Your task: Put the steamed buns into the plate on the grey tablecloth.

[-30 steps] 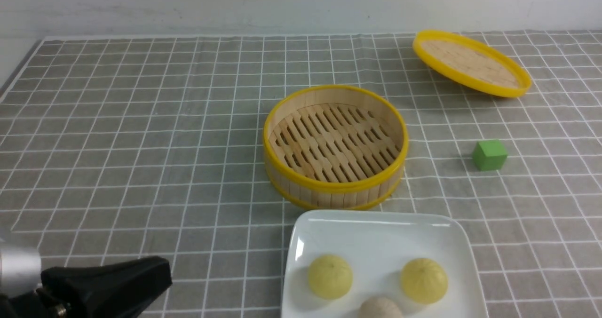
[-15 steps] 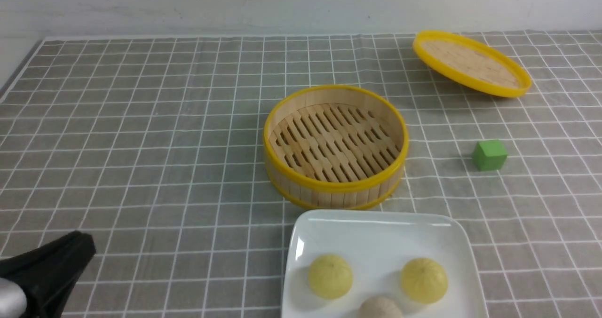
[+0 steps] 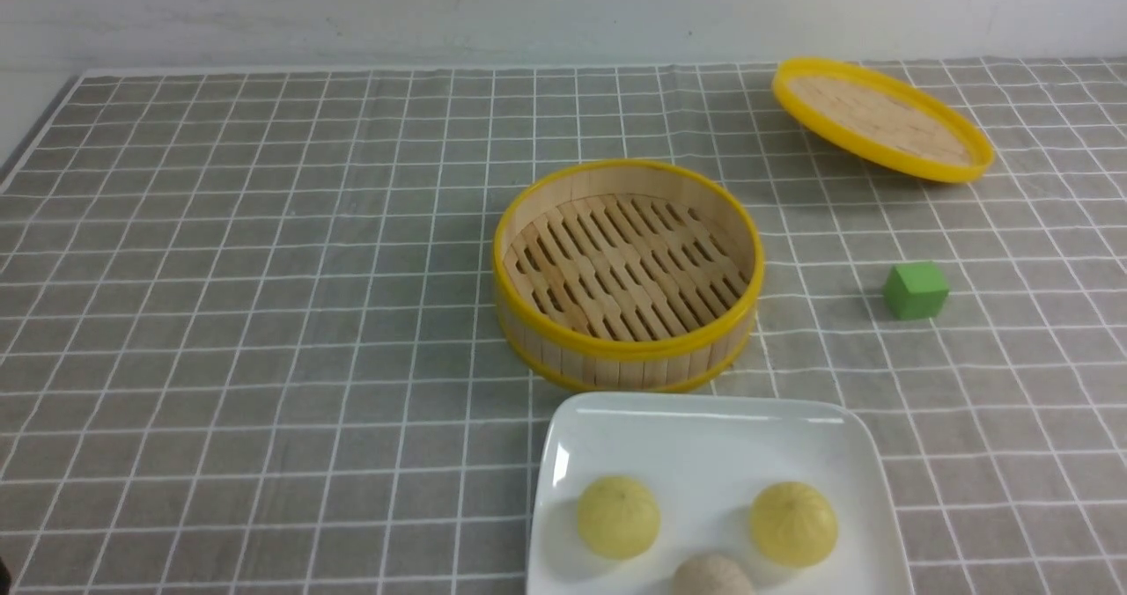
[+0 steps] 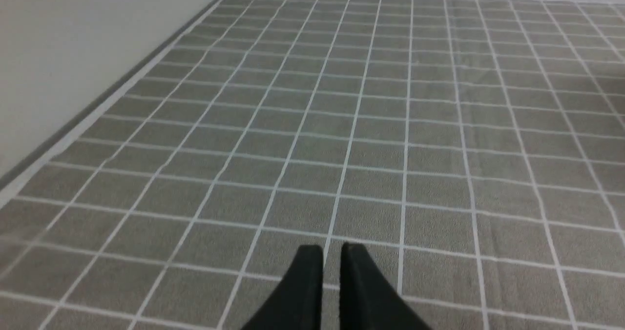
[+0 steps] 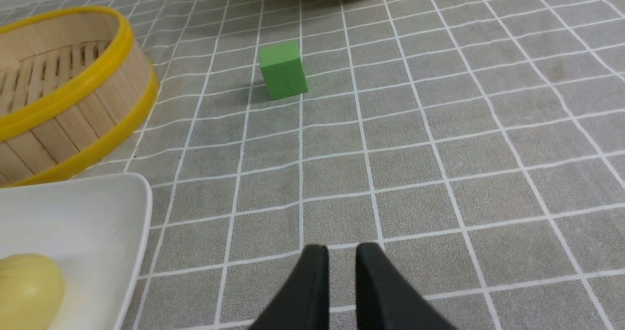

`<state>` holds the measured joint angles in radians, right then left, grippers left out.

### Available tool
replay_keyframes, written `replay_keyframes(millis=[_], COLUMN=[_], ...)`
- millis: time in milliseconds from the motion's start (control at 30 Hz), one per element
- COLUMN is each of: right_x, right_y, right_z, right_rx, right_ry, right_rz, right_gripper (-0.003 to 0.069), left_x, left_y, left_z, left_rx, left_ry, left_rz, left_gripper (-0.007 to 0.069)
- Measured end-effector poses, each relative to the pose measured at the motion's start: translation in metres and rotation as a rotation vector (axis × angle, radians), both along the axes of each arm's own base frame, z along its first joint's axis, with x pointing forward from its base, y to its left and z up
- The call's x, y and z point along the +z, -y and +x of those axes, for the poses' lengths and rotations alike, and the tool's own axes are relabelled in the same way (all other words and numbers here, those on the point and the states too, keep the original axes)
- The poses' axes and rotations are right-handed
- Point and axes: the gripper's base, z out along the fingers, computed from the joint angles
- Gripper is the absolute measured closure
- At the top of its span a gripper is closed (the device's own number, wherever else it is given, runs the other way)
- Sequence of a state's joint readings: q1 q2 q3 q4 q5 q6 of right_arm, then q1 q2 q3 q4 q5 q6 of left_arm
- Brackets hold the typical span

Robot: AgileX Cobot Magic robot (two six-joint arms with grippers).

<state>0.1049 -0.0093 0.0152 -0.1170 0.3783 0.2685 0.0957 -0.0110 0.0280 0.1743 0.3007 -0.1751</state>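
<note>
Plate (image 3: pixel 704 441) on cloth (image 3: pixel 264 269), counter's near edge, just in front of steamer (image 3: pixel 627 274); sides square to the view, no long axis. Three buns (image 3: pixel 618 517) on it, domes up: two yellow side by side, beige nearest, cut by frame. Cube (image 3: pixel 916 290) right; lid (image 3: pixel 882 118) far right, tilted. Left gripper (image 4: pixel 331 259) and right gripper (image 5: pixel 341 259): jaws nearly together, holding nothing.

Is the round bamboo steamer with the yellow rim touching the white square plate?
Apart. In the right wrist view, a strip of grey tablecloth shows between the round bamboo steamer and the corner of the white square plate.
</note>
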Motion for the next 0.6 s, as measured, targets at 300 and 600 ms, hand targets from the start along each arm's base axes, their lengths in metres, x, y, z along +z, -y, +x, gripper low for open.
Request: replay_keyframes(millis=[300, 600], right_x=[0.0, 0.0], right_y=[0.0, 0.0], right_z=[0.0, 0.0], right_rx=[0.0, -0.001], right_ry=[0.0, 0.0], right_rz=[0.0, 0.0], right_gripper=[0.0545, 0.0542], left_x=[-0.0053, -0.0054], left_y=[0.0008, 0.0008], left_z=[-0.0014, -0.0014], left_rx=[-0.025, -0.025], left_ry=[-0.065, -0.066], left_rz=[-0.007, -0.007], left_gripper=[0.0533, 0.0524])
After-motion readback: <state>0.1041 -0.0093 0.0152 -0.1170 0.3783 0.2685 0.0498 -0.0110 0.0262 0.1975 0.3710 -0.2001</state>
